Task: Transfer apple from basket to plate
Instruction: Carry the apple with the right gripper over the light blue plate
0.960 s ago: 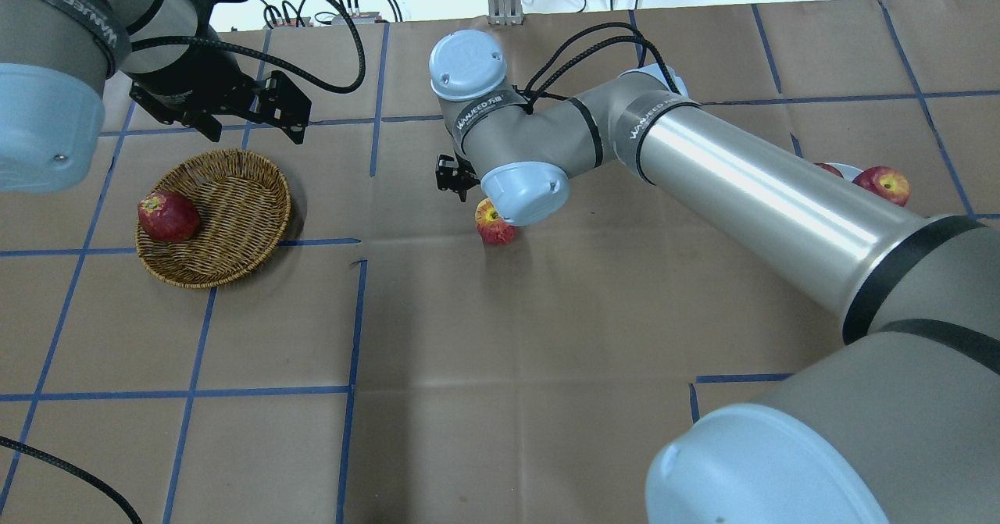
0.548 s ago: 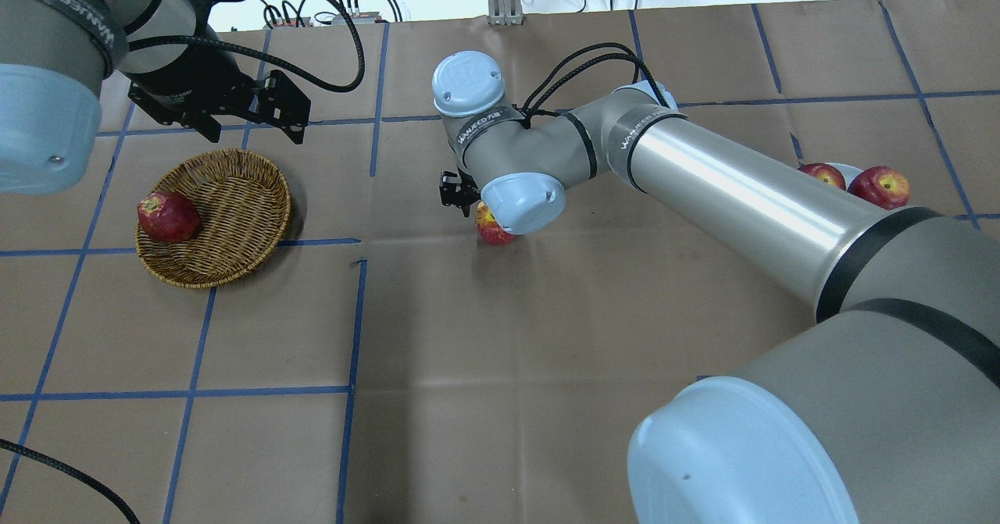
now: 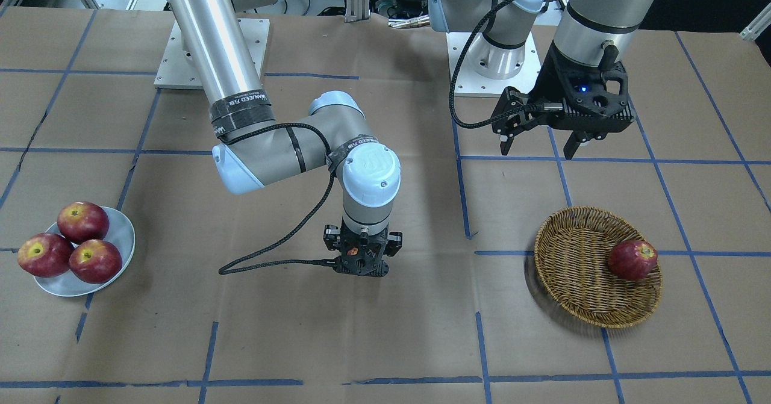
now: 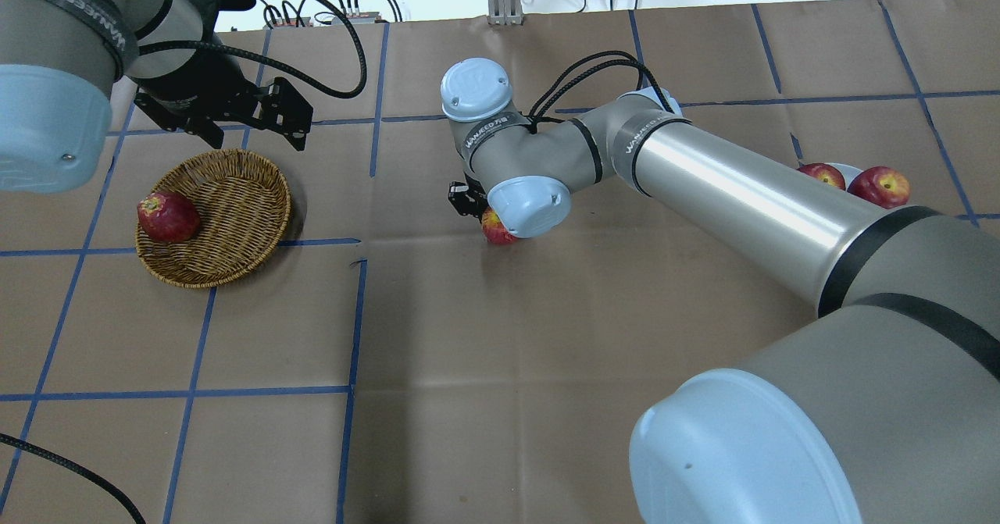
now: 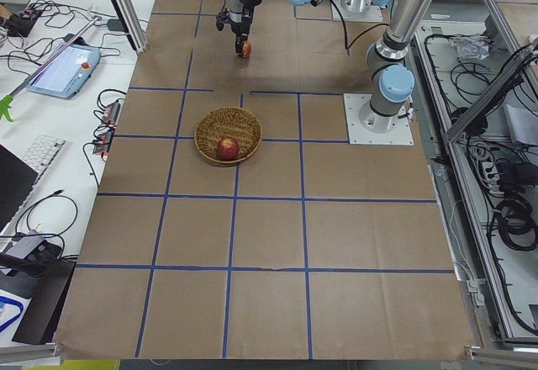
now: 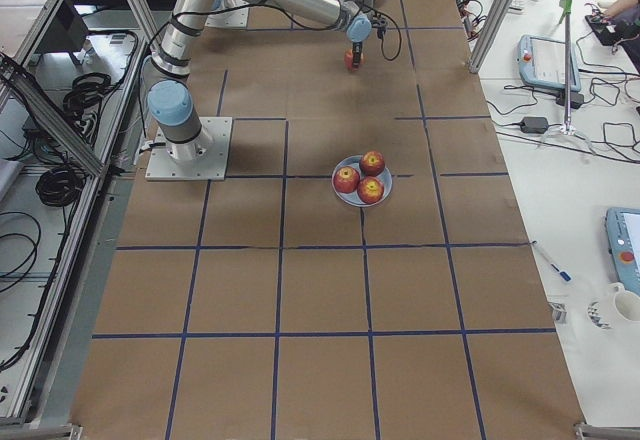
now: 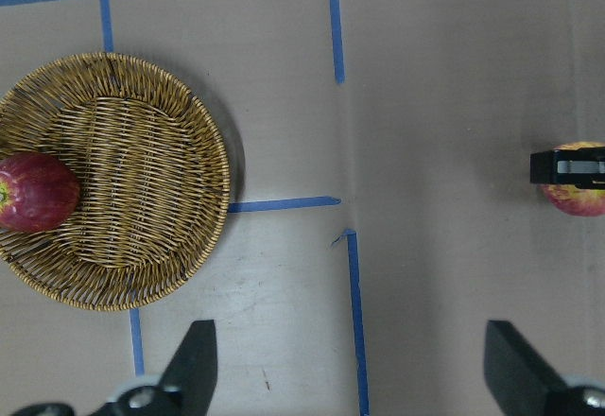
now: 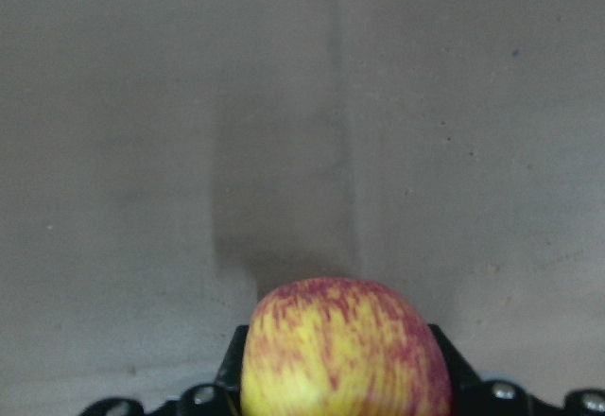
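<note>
The pale red-and-yellow apple [image 8: 340, 350] is at mid-table, between the fingers of my right gripper [image 4: 480, 215], which is closing on it from above. It shows small in the overhead view [image 4: 495, 229] and at the right edge of the left wrist view [image 7: 574, 194]; the gripper [image 3: 361, 268] hides it in the front view. The wicker basket [image 4: 269, 188] sits at the left and holds one dark red apple [image 4: 166, 215]. My left gripper [image 4: 254, 130] hangs open and empty above the table behind the basket. The plate [image 3: 123, 235] lies far off on my right.
Three apples [image 3: 82, 221] fill the plate, one with a yellowish stem end [image 3: 44, 253]. My right arm's long link [image 4: 742, 204] stretches across the table and hides most of the plate in the overhead view. Blue tape lines grid the brown paper.
My right gripper has moved down and a little to the right onto the pale apple, which has stayed in place. My left gripper has barely shifted.
</note>
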Available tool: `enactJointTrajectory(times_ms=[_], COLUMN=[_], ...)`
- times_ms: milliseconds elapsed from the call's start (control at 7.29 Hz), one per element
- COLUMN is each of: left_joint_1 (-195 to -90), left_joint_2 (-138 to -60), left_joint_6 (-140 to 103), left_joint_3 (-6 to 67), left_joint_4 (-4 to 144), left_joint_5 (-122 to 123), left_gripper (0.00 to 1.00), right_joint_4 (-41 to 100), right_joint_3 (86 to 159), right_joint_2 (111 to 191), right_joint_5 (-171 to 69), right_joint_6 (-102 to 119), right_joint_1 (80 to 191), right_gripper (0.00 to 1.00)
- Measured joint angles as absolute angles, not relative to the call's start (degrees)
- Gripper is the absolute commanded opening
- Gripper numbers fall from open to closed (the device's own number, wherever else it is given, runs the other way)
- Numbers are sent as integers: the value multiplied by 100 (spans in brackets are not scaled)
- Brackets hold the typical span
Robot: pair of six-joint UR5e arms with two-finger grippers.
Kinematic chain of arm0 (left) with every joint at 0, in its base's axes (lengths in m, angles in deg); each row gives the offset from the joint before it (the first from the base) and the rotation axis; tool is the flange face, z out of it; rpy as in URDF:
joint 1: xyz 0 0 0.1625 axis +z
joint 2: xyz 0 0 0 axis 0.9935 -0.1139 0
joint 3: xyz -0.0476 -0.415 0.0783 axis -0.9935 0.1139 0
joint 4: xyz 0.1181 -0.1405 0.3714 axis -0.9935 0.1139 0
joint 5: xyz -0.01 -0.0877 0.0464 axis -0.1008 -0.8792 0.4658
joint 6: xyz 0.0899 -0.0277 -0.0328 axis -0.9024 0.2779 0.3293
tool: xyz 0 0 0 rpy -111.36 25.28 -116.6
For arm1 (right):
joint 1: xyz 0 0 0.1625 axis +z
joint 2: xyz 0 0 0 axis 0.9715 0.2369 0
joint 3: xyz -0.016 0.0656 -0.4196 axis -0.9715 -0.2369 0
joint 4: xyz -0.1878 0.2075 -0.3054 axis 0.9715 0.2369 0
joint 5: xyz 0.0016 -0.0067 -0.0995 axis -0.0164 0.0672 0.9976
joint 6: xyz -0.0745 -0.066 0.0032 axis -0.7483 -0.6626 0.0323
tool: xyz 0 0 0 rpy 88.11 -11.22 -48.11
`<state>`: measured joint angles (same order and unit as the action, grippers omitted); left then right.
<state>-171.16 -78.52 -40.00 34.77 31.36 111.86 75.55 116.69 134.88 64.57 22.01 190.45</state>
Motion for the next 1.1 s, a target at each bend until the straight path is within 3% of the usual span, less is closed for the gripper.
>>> enactJointTrajectory(times_ms=[548,1097], left_joint_1=[-17117,-17162], left_joint_2=[-7879,-7852], left_joint_6=[-3791,-3727], left_joint_3=[3480,3465], left_joint_4=[3310,3337], left_joint_5=[11151,11146], left_gripper=[99,99], right_joint_4=[6949,5738], right_joint_3=[11676,12125], right_joint_2=[14327,15894], right_joint_5=[6470,6498], right_joint_6=[1809,-996], right_joint_1=[18573,16427], right_gripper=[54,54])
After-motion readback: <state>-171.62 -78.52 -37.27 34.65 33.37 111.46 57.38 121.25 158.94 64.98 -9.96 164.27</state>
